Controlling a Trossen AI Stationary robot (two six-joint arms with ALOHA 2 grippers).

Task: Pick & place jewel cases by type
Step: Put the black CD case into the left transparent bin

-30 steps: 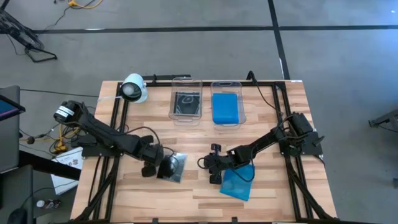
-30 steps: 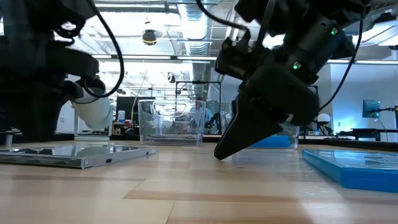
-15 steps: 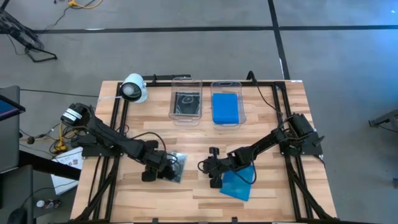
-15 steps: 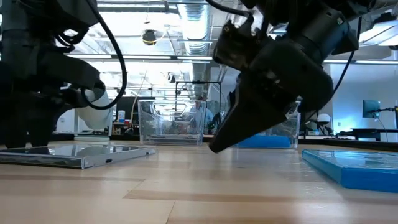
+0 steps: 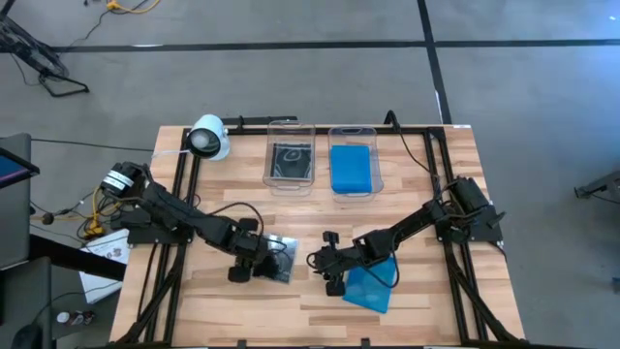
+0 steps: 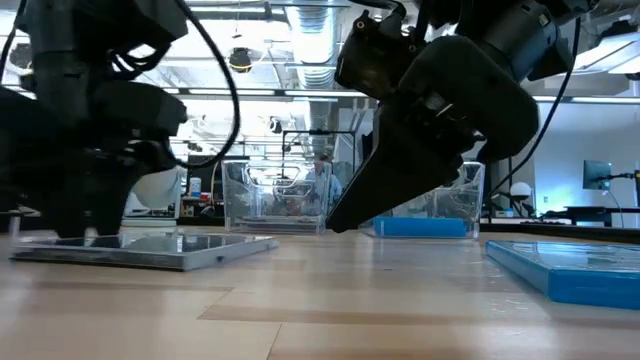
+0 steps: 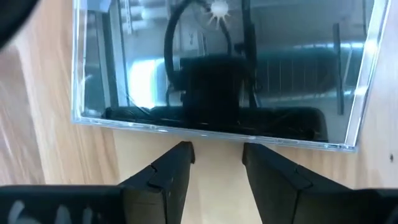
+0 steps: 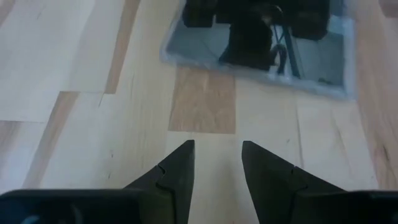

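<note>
A clear/black jewel case [image 5: 281, 258] lies flat on the wooden table; it also shows in the left wrist view [image 7: 217, 62] and the low view [image 6: 150, 251]. My left gripper [image 7: 216, 152] is open, its fingertips low at the case's left edge [image 7: 205, 127]. A blue jewel case [image 5: 368, 288] lies flat near the front, right of centre. My right gripper [image 5: 324, 262] is open and empty, between the two cases, tips a little above the table [image 6: 335, 225]. Two clear tubs at the back hold a clear/black case [image 5: 291, 161] and a blue case [image 5: 350, 169]. My left gripper's open fingertips [image 7: 183, 149] stand right at the clear/black case's left edge, slanting down from the table's left. I cannot tell whether they touch it. The case lies flat on the table.
A white camera [image 5: 207, 138] stands at the table's back left. Black rails [image 5: 179, 194] run along the left, right and far sides. Bare wood lies between the tubs and the grippers.
My left gripper has gone toward the table's right edge and down to the clear/black case, which has slid a little to the right. My right gripper has gone toward the table's front and risen a little.
</note>
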